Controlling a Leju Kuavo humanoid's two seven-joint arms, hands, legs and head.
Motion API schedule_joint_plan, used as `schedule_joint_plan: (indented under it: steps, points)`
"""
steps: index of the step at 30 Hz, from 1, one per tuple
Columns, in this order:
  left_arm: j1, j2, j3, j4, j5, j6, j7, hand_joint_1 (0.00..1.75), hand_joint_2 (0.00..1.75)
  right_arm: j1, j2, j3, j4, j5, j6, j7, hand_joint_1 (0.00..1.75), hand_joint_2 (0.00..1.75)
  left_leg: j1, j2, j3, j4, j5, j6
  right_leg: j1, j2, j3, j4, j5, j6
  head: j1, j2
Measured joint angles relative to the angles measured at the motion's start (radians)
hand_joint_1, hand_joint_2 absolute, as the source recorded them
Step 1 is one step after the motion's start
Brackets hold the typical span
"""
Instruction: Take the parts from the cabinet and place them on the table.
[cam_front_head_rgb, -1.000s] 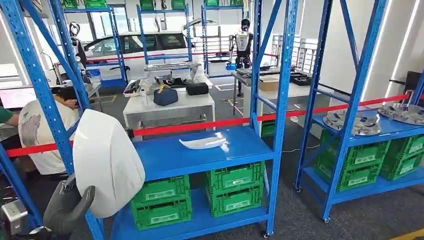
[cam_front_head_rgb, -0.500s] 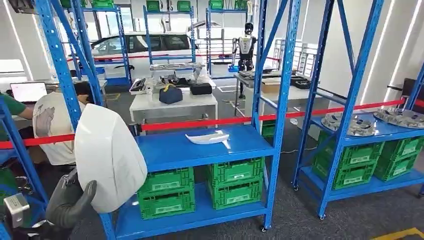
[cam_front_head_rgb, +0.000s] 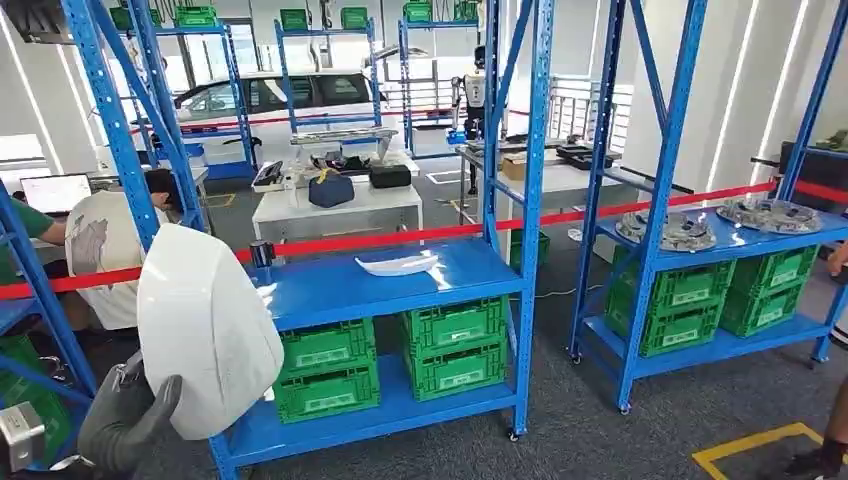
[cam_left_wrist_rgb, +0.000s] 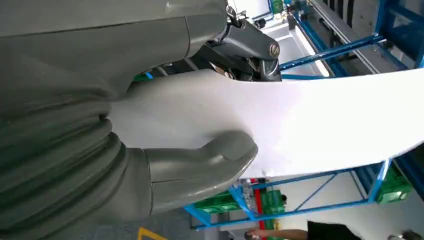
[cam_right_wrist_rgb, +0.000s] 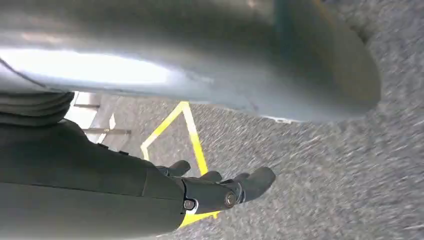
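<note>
Our left hand (cam_front_head_rgb: 125, 425) grips the large white panel (cam_front_head_rgb: 205, 330) upright, near left; the wrist view shows thumb (cam_left_wrist_rgb: 200, 162) pressed on its smooth curved face. Right hand (cam_right_wrist_rgb: 220, 192) hangs empty, fingers loosely apart, over grey carpet. Since earlier frames our view swung; a small white part (cam_front_head_rgb: 398, 264) lies on the blue shelf (cam_front_head_rgb: 340, 290).

Grey carpet floor (cam_front_head_rgb: 600, 430) with yellow tape lines (cam_front_head_rgb: 750, 445). Blue steel shelving racks (cam_front_head_rgb: 530, 200) in rows, green crates (cam_front_head_rgb: 455, 355) on lower shelves. Red barrier tape (cam_front_head_rgb: 400, 238) strung behind racks. White table (cam_front_head_rgb: 335, 205) beyond, dark bags on top. White car (cam_front_head_rgb: 280, 95) parked at back, before bright windows. White wall (cam_front_head_rgb: 750, 90) to one side. Daylight strong, even.
</note>
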Motion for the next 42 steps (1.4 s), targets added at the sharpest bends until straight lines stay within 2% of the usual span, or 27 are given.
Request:
schedule_joint_plan:
  steps: [2, 3, 4, 6, 7, 8, 9, 10, 12, 13, 15, 17, 18, 19, 21, 22, 24, 25, 28, 29, 31, 32, 33, 35, 37, 39, 42]
  points:
    - [0.024, 0.012, 0.007, -0.017, 0.000, 0.000, 0.000, 1.75, 1.75, 0.000, 0.000, 0.001, 0.000, 0.005, 0.003, -0.004, 0.00, 0.00, 0.000, 0.000, -0.024, 0.136, -0.089, -0.005, 0.003, 0.000, -0.033, 0.000, 0.027, -0.002, 0.000, 0.000]
    - [0.038, 0.019, 0.010, -0.024, 0.001, 0.000, 0.000, 1.75, 1.75, 0.000, 0.000, 0.002, 0.000, 0.009, 0.005, -0.009, 0.00, 0.00, 0.000, 0.000, -0.023, 0.193, -0.091, -0.004, 0.006, -0.001, -0.053, 0.001, 0.043, -0.002, -0.001, 0.000]
    - [0.049, 0.024, 0.013, -0.029, 0.001, 0.000, 0.000, 1.75, 1.75, 0.000, 0.000, 0.003, 0.000, 0.011, 0.007, -0.013, 0.00, 0.00, 0.000, -0.001, -0.008, 0.204, -0.063, -0.001, 0.007, -0.002, -0.072, 0.001, 0.057, -0.001, 0.000, 0.000]
    - [0.061, 0.032, 0.018, -0.043, 0.001, 0.000, 0.000, 1.75, 1.75, 0.000, 0.000, 0.009, 0.000, 0.014, 0.020, -0.019, 0.00, 0.00, -0.003, -0.002, 0.073, 0.127, 0.008, 0.012, 0.012, -0.004, -0.108, 0.001, 0.087, 0.000, 0.000, 0.000]
    - [0.062, 0.037, 0.021, -0.051, 0.001, 0.000, 0.000, 1.75, 1.75, -0.002, 0.000, 0.011, 0.000, 0.015, 0.024, -0.025, 0.00, 0.00, -0.007, -0.002, 0.144, 0.044, 0.008, 0.024, 0.013, -0.004, -0.121, 0.002, 0.102, 0.001, 0.000, 0.000]
    - [0.062, 0.042, 0.023, -0.062, 0.002, 0.000, 0.000, 1.75, 1.75, -0.003, 0.001, 0.013, 0.000, 0.016, 0.026, -0.029, 0.00, 0.00, -0.013, -0.001, 0.221, -0.056, -0.039, 0.037, 0.015, -0.005, -0.127, 0.003, 0.112, 0.004, 0.000, 0.000]
    - [0.061, 0.044, 0.024, -0.071, 0.002, 0.000, 0.000, 1.75, 1.75, -0.002, 0.002, 0.013, 0.000, 0.016, 0.032, -0.035, 0.00, 0.00, -0.016, 0.001, 0.275, -0.154, -0.076, 0.039, 0.017, -0.005, -0.130, 0.001, 0.123, 0.010, -0.001, 0.000]
    - [0.064, 0.047, 0.027, -0.074, 0.005, 0.000, -0.002, 1.75, 1.75, -0.002, 0.002, 0.015, 0.000, 0.019, 0.037, -0.037, 0.00, 0.00, -0.022, 0.002, 0.259, -0.142, -0.063, 0.038, 0.014, -0.006, -0.125, -0.011, 0.138, 0.018, 0.001, 0.000]
    - [0.071, 0.054, 0.032, -0.075, 0.008, 0.001, 0.000, 1.75, 1.75, 0.000, 0.002, 0.018, 0.000, 0.022, 0.047, -0.047, 0.00, 0.00, -0.027, 0.000, 0.251, -0.151, -0.041, 0.054, 0.007, -0.008, -0.124, -0.027, 0.167, 0.032, -0.004, 0.000]
    - [0.074, 0.055, 0.033, -0.074, 0.010, 0.001, 0.000, 1.75, 1.75, 0.004, 0.001, 0.018, 0.000, 0.022, 0.055, -0.055, 0.00, 0.00, -0.015, 0.004, 0.239, -0.157, -0.018, 0.063, 0.006, -0.006, -0.130, -0.027, 0.164, 0.038, -0.005, 0.000]
    - [0.078, 0.058, 0.034, -0.074, 0.015, 0.001, -0.001, 1.75, 1.75, 0.006, 0.001, 0.019, 0.000, 0.023, 0.070, -0.069, 0.00, 0.00, -0.015, 0.004, 0.204, -0.157, 0.010, 0.077, 0.005, 0.001, -0.157, 0.051, 0.029, 0.049, -0.005, 0.000]
    - [0.086, 0.063, 0.037, -0.075, 0.019, 0.001, -0.005, 1.75, 1.75, 0.005, 0.000, 0.019, 0.000, 0.028, 0.086, -0.084, 0.00, 0.00, -0.015, 0.004, 0.174, -0.155, 0.039, 0.076, 0.002, 0.001, -0.185, 0.198, -0.086, 0.058, -0.006, 0.000]
    - [0.093, 0.066, 0.038, -0.075, 0.019, 0.001, -0.006, 1.75, 1.75, 0.004, -0.001, 0.020, 0.000, 0.032, 0.094, -0.089, 0.00, 0.00, -0.015, 0.004, 0.152, -0.153, 0.056, 0.075, 0.002, 0.001, -0.188, 0.266, -0.100, 0.061, -0.005, 0.000]
    - [0.100, 0.067, 0.040, -0.075, 0.019, 0.001, -0.007, 1.75, 1.75, 0.004, -0.002, 0.022, 0.000, 0.033, 0.098, -0.092, 0.00, 0.00, -0.014, 0.005, 0.125, -0.147, 0.074, 0.072, 0.002, 0.001, -0.180, 0.308, -0.068, 0.063, -0.005, 0.000]
    - [0.109, 0.069, 0.042, -0.075, 0.019, 0.001, -0.007, 1.75, 1.75, 0.004, -0.004, 0.024, 0.000, 0.033, 0.099, -0.092, 0.00, 0.00, -0.010, 0.005, 0.079, -0.133, 0.096, 0.064, 0.002, 0.001, -0.109, 0.262, 0.008, 0.066, -0.005, 0.000]
    - [0.110, 0.069, 0.044, -0.075, 0.019, 0.001, -0.007, 1.75, 1.75, 0.004, -0.004, 0.024, 0.000, 0.033, 0.101, -0.092, 0.00, 0.00, -0.008, 0.005, 0.059, -0.123, 0.105, 0.060, 0.001, 0.001, -0.047, 0.191, 0.017, 0.067, -0.005, 0.000]
    - [0.109, 0.070, 0.047, -0.083, 0.019, 0.002, -0.007, 1.75, 1.75, -0.001, -0.004, 0.024, 0.000, 0.032, 0.103, -0.092, 0.00, 0.00, -0.011, 0.005, 0.030, -0.098, 0.118, 0.047, 0.004, 0.003, 0.100, -0.016, -0.076, 0.056, -0.005, 0.000]
    - [0.109, 0.070, 0.047, -0.084, 0.019, 0.004, -0.008, 1.75, 1.75, -0.002, -0.004, 0.024, 0.000, 0.032, 0.103, -0.092, 0.00, 0.00, -0.012, 0.007, 0.030, -0.098, 0.128, 0.041, 0.007, 0.006, 0.095, -0.013, -0.081, 0.040, -0.006, 0.000]
    - [0.110, 0.070, 0.047, -0.082, 0.017, 0.008, -0.006, 1.75, 1.75, 0.001, -0.003, 0.024, 0.000, 0.031, 0.103, -0.092, 0.00, 0.00, -0.007, 0.007, 0.021, -0.106, 0.154, 0.022, 0.004, 0.003, 0.076, -0.019, -0.057, 0.015, -0.006, 0.000]
    - [0.110, 0.071, 0.047, -0.081, 0.017, 0.010, -0.006, 1.75, 1.75, 0.000, -0.003, 0.024, 0.000, 0.031, 0.105, -0.093, 0.00, 0.00, -0.003, 0.003, 0.010, -0.090, 0.121, 0.015, 0.003, -0.003, 0.064, -0.020, -0.047, 0.008, -0.006, 0.000]
    - [0.108, 0.073, 0.048, -0.081, 0.011, 0.019, -0.008, 1.75, 1.75, 0.001, -0.003, 0.024, 0.000, 0.032, 0.107, -0.105, 0.00, 0.00, -0.001, 0.000, -0.023, 0.022, -0.003, 0.002, 0.002, -0.005, 0.035, -0.021, -0.023, 0.000, -0.007, 0.000]
    - [0.109, 0.073, 0.048, -0.080, 0.011, 0.021, -0.008, 1.75, 1.75, 0.001, -0.003, 0.024, 0.000, 0.032, 0.108, -0.106, 0.00, 0.00, 0.000, 0.000, -0.038, 0.092, -0.045, -0.003, 0.003, -0.006, 0.021, -0.021, -0.011, 0.000, -0.006, 0.000]
    - [0.111, 0.074, 0.048, -0.078, 0.011, 0.021, -0.008, 1.75, 1.75, 0.001, -0.003, 0.024, 0.000, 0.032, 0.108, -0.107, 0.00, 0.00, 0.000, 0.000, -0.049, 0.156, -0.060, -0.005, 0.003, -0.011, 0.007, -0.020, 0.000, 0.000, -0.006, 0.000]
    - [0.111, 0.074, 0.049, -0.073, 0.011, 0.023, -0.008, 1.75, 1.75, 0.002, -0.003, 0.024, 0.000, 0.032, 0.108, -0.109, 0.00, 0.00, 0.001, 0.000, -0.032, 0.198, 0.003, -0.006, 0.003, -0.024, -0.023, -0.018, 0.022, 0.002, -0.006, 0.000]
    - [0.110, 0.074, 0.049, -0.072, 0.011, 0.026, -0.008, 1.75, 1.75, 0.003, -0.003, 0.024, 0.000, 0.031, 0.112, -0.113, 0.00, 0.00, 0.000, 0.012, 0.069, 0.076, 0.054, 0.001, 0.003, -0.038, -0.041, -0.016, 0.039, 0.008, -0.006, 0.000]
    - [0.105, 0.074, 0.048, -0.075, 0.010, 0.028, -0.009, 1.75, 1.75, 0.004, -0.003, 0.024, 0.000, 0.028, 0.113, -0.118, 0.00, 0.00, -0.011, 0.063, 0.202, -0.102, 0.003, 0.009, 0.009, -0.052, -0.047, -0.012, 0.048, 0.018, -0.007, 0.000]
    - [0.106, 0.073, 0.050, -0.077, 0.009, 0.029, -0.012, 1.75, 1.75, 0.003, -0.003, 0.024, 0.000, 0.025, 0.113, -0.120, 0.00, 0.00, -0.017, 0.035, 0.187, -0.132, -0.007, 0.040, 0.006, -0.087, -0.046, -0.017, 0.063, 0.037, -0.006, 0.000]
